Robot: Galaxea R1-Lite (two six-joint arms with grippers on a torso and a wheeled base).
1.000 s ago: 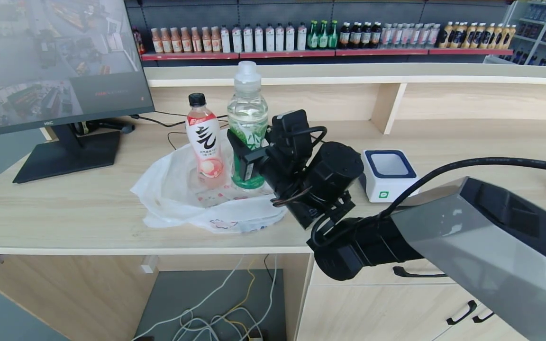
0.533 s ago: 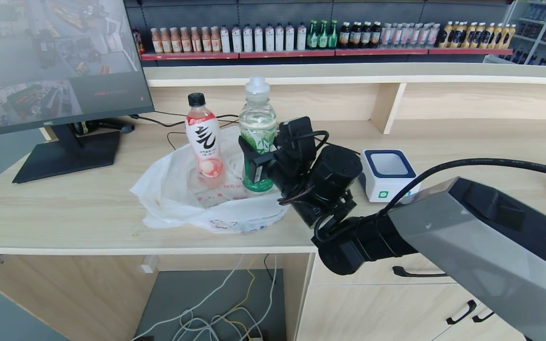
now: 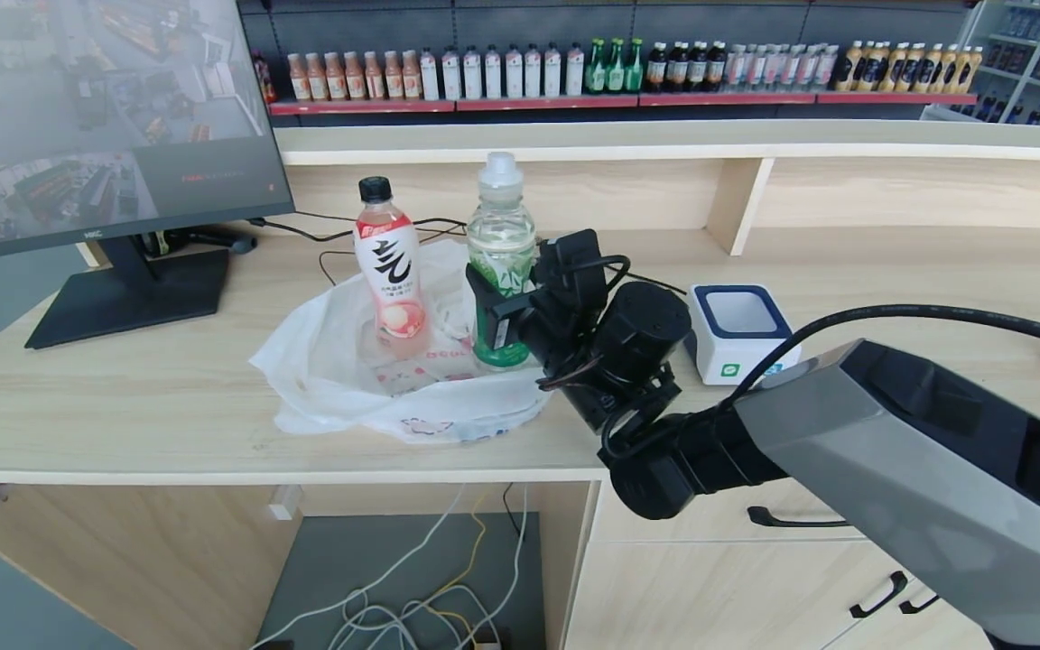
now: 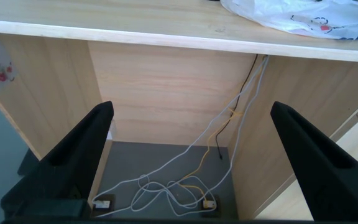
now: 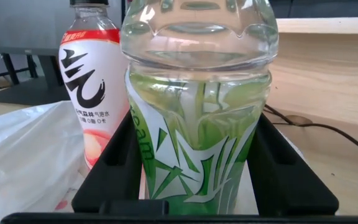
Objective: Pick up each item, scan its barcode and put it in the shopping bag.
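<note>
You had the counter [image 3: 123, 397] carrying the shopping bag [image 3: 330, 379], which lay crumpled and open on it. Everything else sat in relation to that bag.

Your right gripper [image 3: 504, 307] reached in from the bag's right side. Its jaws were clamped on the label band of the green-label bottle [image 3: 502, 244], one finger on each flank as the right wrist view showed [image 5: 197, 168]. That bottle [image 5: 197, 93] stood upright with its long axis vertical and its cap up, and its base was over the bag's right-hand edge. Whether the base pressed on the plastic or hung just above it could not be told.

The pink bottle [image 3: 387, 262] stood upright in the bag's middle, just beside the held one but apart from it. The scanner [image 3: 739, 332] sat to the right of the bag, clear of it.

Your left gripper [image 4: 192, 107] hung back from the bag, in front of the counter's edge, with its jaws wide apart and nothing in them.

Judging by this, the coming move turned on the vertical. The bag lay straight beneath the held bottle, so a plain descent and release by the right arm, much the nearer one, looked sufficient. The pink bottle was the neighbour to keep off.
</note>
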